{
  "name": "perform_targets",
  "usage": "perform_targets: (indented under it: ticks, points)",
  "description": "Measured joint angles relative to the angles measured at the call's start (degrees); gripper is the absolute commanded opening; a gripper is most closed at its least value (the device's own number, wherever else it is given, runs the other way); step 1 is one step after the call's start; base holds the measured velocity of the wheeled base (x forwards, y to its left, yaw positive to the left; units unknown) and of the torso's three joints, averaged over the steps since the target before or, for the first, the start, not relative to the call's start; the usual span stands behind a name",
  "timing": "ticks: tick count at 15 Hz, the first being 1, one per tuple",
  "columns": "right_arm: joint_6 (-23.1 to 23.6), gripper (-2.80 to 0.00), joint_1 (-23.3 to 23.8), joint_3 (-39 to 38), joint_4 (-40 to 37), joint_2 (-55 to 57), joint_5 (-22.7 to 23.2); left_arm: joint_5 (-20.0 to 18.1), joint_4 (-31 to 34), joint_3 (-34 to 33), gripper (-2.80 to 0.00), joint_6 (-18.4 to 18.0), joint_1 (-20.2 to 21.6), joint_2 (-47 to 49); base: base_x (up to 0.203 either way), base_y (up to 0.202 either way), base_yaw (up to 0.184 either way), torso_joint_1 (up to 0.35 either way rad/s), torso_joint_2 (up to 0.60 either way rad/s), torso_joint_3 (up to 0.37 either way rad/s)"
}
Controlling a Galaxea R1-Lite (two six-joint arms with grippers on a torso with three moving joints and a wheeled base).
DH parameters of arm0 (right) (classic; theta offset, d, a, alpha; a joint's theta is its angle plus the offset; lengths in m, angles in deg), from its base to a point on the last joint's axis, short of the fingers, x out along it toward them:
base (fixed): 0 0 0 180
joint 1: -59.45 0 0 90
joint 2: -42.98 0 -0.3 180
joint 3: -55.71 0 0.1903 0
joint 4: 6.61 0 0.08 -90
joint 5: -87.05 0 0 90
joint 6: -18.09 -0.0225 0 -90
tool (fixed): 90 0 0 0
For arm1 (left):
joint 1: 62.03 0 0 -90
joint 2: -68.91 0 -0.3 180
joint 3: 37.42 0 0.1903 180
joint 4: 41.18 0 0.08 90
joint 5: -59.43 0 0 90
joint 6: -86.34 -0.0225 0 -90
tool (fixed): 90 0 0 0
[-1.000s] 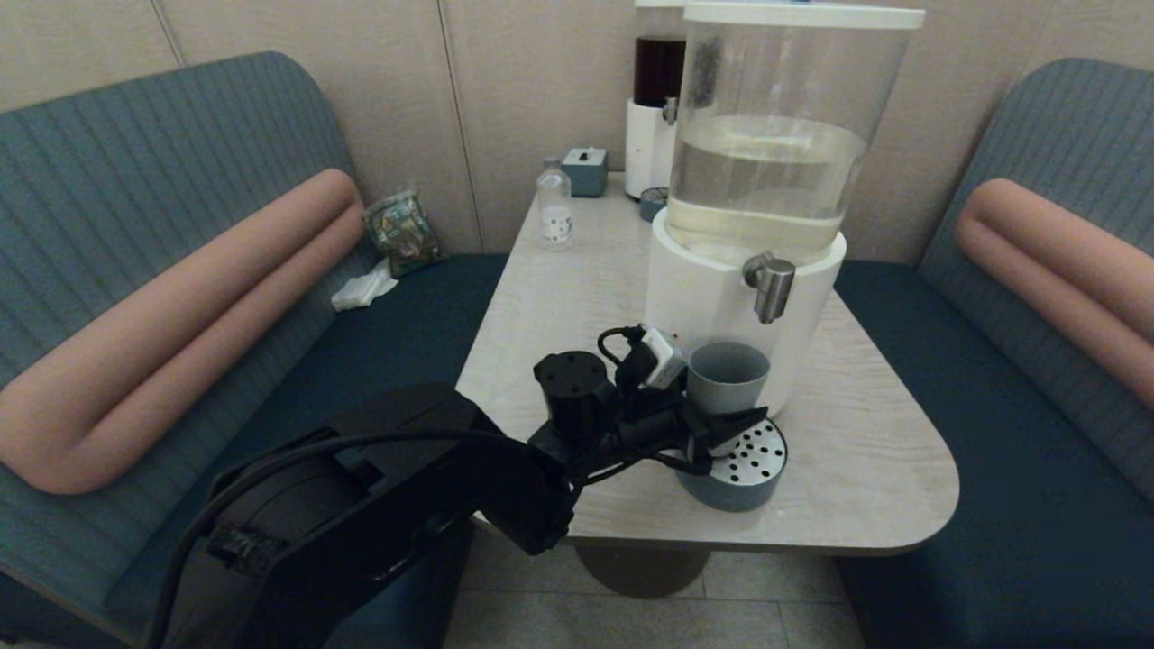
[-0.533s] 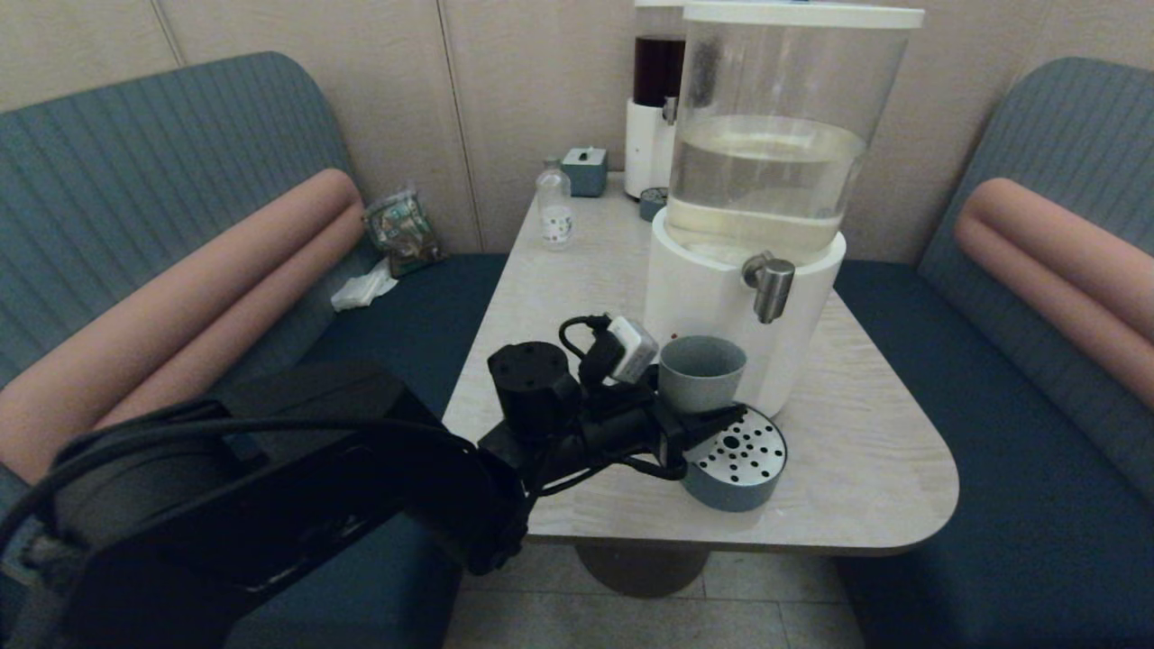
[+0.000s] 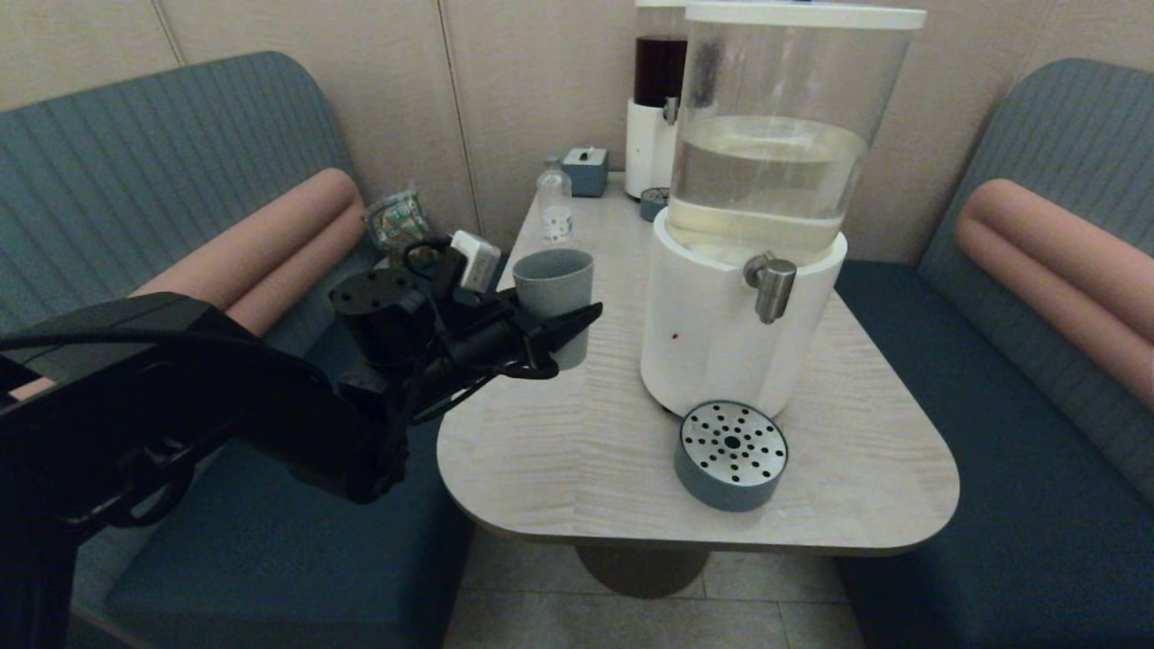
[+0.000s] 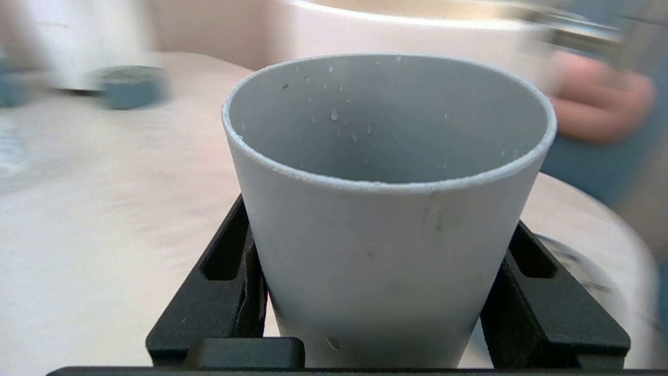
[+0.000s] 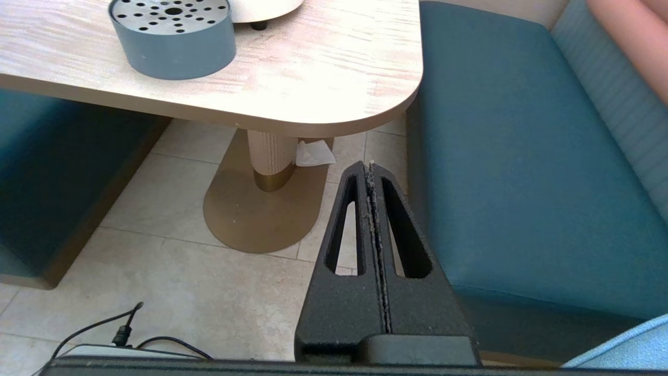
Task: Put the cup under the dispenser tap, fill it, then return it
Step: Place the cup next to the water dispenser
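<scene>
Left gripper (image 3: pixel 563 338) clamps the grey cup (image 3: pixel 553 287) upright above the table's (image 3: pixel 586 451) left edge; droplets, possibly water, fleck its inside.

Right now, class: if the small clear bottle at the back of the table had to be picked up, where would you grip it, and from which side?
Grip the small clear bottle around its straight body below the cap, coming level from the table's left edge: it stands upright, with the dispenser crowding its right.
</scene>
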Motion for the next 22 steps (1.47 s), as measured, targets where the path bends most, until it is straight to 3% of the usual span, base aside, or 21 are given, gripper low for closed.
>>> perform_targets:
  ticks: [8, 12, 18, 19, 22]
  points:
    - [0.00, -2.80, 0.00, 0.00, 0.00, 0.00, 0.00, 0.37, -1.43, 19.38, -2.80, -0.13, 5.38, 19.01, 0.000, 0.000, 0.000, 0.000, 0.00, 0.000]
    - [0.01, -2.80, 0.00, 0.00, 0.02, 0.00, 0.00, 0.52, -1.85, 22.32, -2.80, -0.36, 5.60, 25.77, 0.000, 0.000, 0.000, 0.000, 0.00, 0.000]
    - [0.00, -2.80, 0.00, 0.00, 0.00, 0.00, 0.00, 0.52, -2.24, 23.27, -2.78, -0.76, 5.52, 28.39, 0.000, 0.000, 0.000, 0.000, 0.00, 0.000]
    - [0.00, -2.80, 0.00, 0.00, 0.02, 0.00, 0.00, 0.49, -2.01, 23.25, 0.00, -1.29, 5.52, 28.53, 0.000, 0.000, 0.000, 0.000, 0.00, 0.000]
    - [-0.02, -2.80, 0.00, 0.00, 0.02, 0.00, 0.00, 0.34, -1.45, 23.20, 0.00, -2.08, 5.56, 29.12, 0.000, 0.000, 0.000, 0.000, 0.00, 0.000]
